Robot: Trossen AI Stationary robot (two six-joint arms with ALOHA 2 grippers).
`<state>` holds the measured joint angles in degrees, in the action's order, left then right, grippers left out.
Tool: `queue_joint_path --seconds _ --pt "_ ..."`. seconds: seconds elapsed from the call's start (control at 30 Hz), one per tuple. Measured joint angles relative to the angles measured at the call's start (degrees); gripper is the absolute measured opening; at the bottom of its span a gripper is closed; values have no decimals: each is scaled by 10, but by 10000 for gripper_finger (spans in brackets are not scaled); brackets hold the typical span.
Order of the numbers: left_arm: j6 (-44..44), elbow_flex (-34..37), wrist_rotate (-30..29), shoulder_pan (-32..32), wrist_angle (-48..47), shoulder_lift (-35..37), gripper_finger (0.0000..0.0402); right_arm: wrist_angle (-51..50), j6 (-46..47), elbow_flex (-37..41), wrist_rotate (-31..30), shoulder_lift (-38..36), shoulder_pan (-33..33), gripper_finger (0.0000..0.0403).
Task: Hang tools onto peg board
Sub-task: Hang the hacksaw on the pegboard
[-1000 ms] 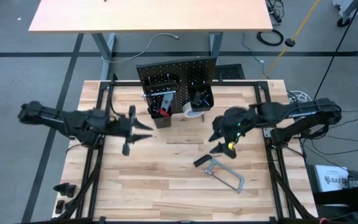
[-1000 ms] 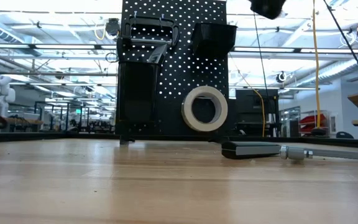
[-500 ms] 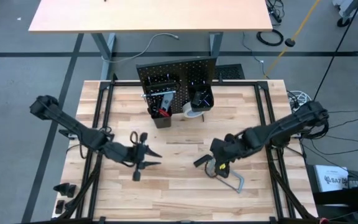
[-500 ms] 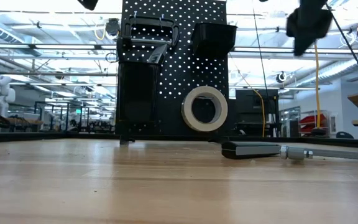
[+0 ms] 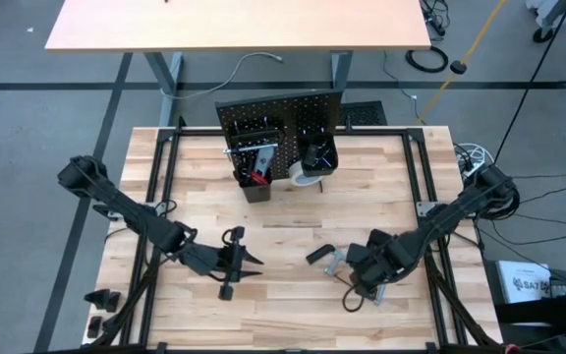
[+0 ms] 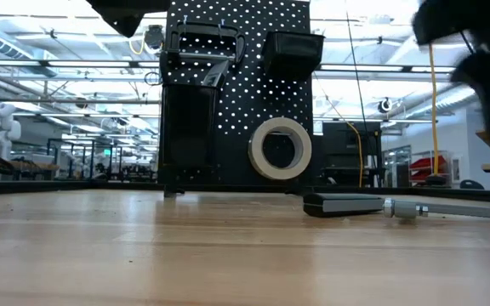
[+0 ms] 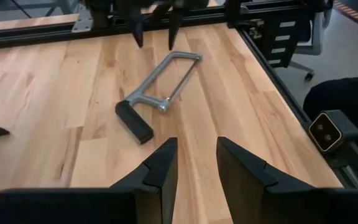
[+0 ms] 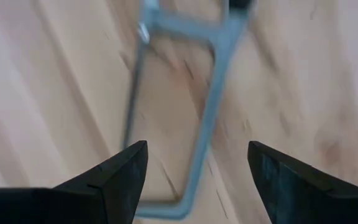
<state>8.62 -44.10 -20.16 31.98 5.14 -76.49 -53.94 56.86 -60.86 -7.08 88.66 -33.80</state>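
Misalignment is the main risk at this point: the right tool (image 5: 362, 285) hangs with its fingers spread wide and empty over the grey hacksaw (image 7: 160, 93), and a closure on the thin silver frame rather than the dark handle could, in my judgement, let the hacksaw pivot or slip during the lift to the peg board (image 5: 278, 123). The frame is narrow and lies flat on the surface (image 5: 283, 256), so a shallow descent may also pinch nothing. In the right wrist view the frame (image 8: 185, 106) runs from the top centre down to the bottom centre, between the two fingers. In the high view the hacksaw sits at lower right of centre, mostly under the right tool, well apart from the peg board at top centre. The left tool (image 5: 236, 264), fingers partly apart and holding nothing, waits at lower left of centre, pointing toward the hacksaw.
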Motion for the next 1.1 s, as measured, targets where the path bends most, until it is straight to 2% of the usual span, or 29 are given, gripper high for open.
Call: queue_joint_path --seconds 0.17,0.37,0.7,0.93,1.1 --pt "-7 0 1 0 6 -4 113 100 34 104 15 -15 3 253" --pt "-16 0 1 -1 21 -4 113 186 58 163 7 -17 14 226" --pt "-21 0 2 -9 22 -4 113 213 65 176 -13 -15 14 202" --pt "-30 0 2 -9 21 -4 113 225 81 173 -27 19 6 187" --pt "-30 0 2 -9 21 -4 113 220 83 174 -28 24 6 153"
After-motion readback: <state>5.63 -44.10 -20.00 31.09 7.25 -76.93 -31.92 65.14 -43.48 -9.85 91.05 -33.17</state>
